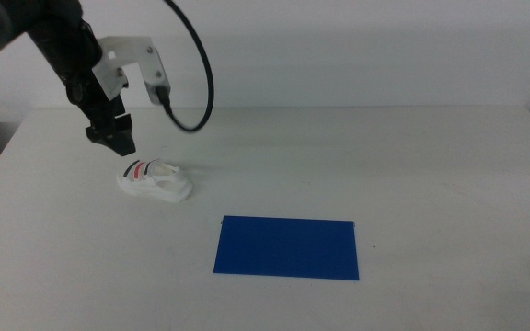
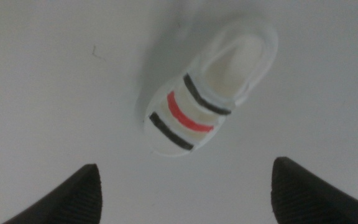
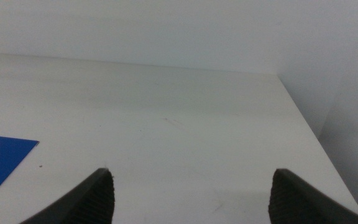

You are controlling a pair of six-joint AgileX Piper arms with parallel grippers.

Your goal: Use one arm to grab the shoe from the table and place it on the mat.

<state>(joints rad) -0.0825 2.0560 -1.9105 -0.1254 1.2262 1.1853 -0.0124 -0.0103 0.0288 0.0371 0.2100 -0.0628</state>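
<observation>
**Left end effector poised above the shoe, jaws wide**

While the shoe sits on its sole on the left part of the bench, nothing is touching it. It is white, with black and red stripes across the straps. In the middle view its long axis runs left to right, angling a little toward the camera at its right end. The mat, flat and blue, lies well apart from it, nearer the camera and further right.

Just above and slightly behind the shoe's left end hangs the left end effector, pointing down. In the left wrist view its jaws are spread wide, with the shoe ahead of the left end effector and set at a slant to the line between the jaws. My judgement is that the approach is nearly done: a short drop forward and down should bring the jaws astride the shoe, though closing across its narrow width may need a slight wrist turn.

The left arm is plainly the nearer. The right end effector waits over bare bench to the right of the mat, jaws likewise spread, holding nothing.

Count: one shoe, one mat, two end effectors.
</observation>
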